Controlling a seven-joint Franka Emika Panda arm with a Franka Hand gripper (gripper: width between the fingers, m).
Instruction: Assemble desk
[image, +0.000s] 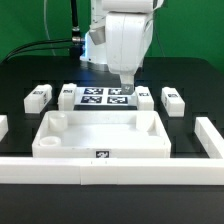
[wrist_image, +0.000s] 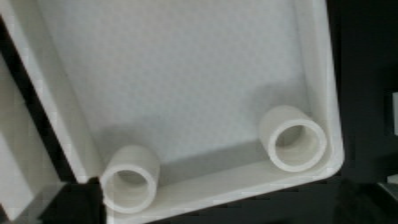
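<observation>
The desk's white tabletop (image: 100, 140) lies rim-up in the middle of the black table, with a round socket (image: 58, 122) at its near-left corner in the exterior view. Several white square legs with tags lie beyond it: two to the exterior view's left (image: 38, 97) and two to its right (image: 172, 99). My gripper (image: 127, 89) hangs open and empty well above the tabletop. The wrist view looks down into the tabletop (wrist_image: 178, 80) and shows two corner sockets (wrist_image: 294, 140), (wrist_image: 128, 180); my fingertips do not show plainly there.
The marker board (image: 100, 97) lies flat behind the tabletop, between the legs. Long white border rails run along the front (image: 110, 170) and the exterior view's right side (image: 208, 135), with a short piece at the left edge (image: 3, 127). A green backdrop stands behind.
</observation>
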